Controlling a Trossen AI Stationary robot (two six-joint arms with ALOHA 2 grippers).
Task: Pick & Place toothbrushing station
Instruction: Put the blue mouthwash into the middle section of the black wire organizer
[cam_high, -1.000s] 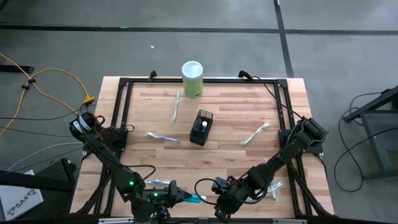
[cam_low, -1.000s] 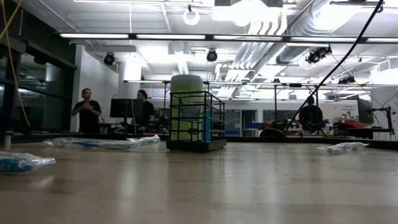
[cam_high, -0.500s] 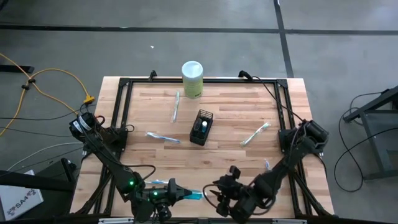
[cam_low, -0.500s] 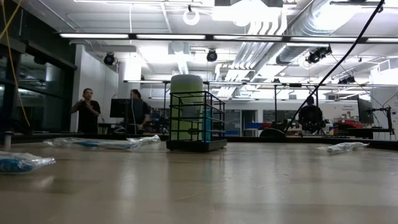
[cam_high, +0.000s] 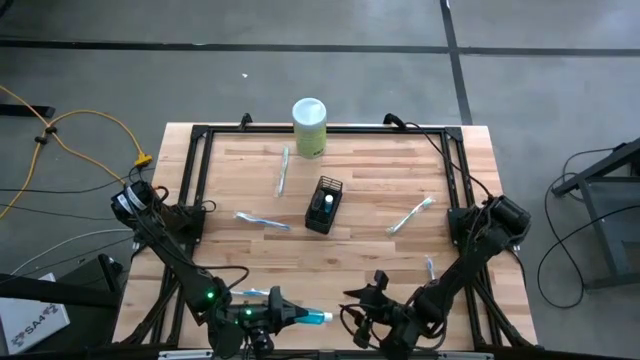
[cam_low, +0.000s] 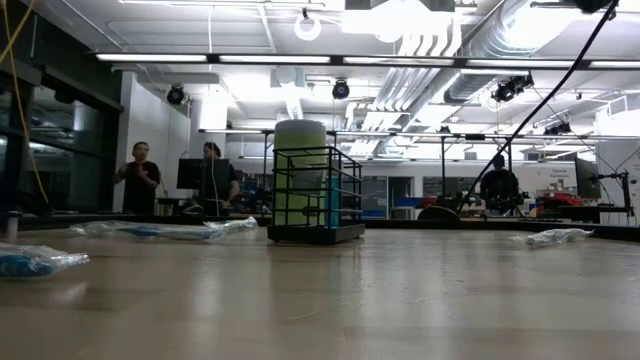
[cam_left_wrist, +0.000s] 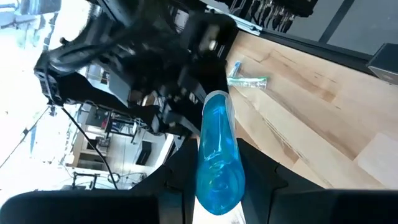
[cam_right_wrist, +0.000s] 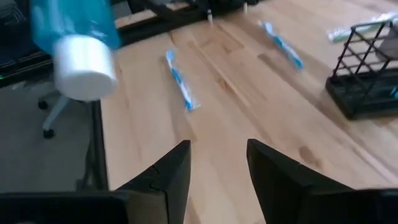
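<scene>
A: Where's the holder?

B: The black mesh holder (cam_high: 324, 204) stands near the middle of the high view, just below the green canister (cam_high: 309, 126). In the low view the holder (cam_low: 315, 195) sits centre frame with the canister behind it.

A: And the left gripper?

B: The left gripper (cam_high: 290, 317) is at the bottom edge of the high view, left of centre, clamped on a teal tube (cam_high: 316, 318). In its wrist view the tube (cam_left_wrist: 218, 158) sticks out between the fingers.

A: The right one?

B: The right gripper (cam_high: 355, 312) is bottom centre, just right of the tube, fingers apart and holding nothing; its wrist view shows bare table (cam_right_wrist: 249, 99) between them.

A: Brushes?

B: Wrapped toothbrushes lie loose: one (cam_high: 283, 171) upper left of the holder, one (cam_high: 262, 219) left of it, one (cam_high: 410, 216) to its right.
</scene>
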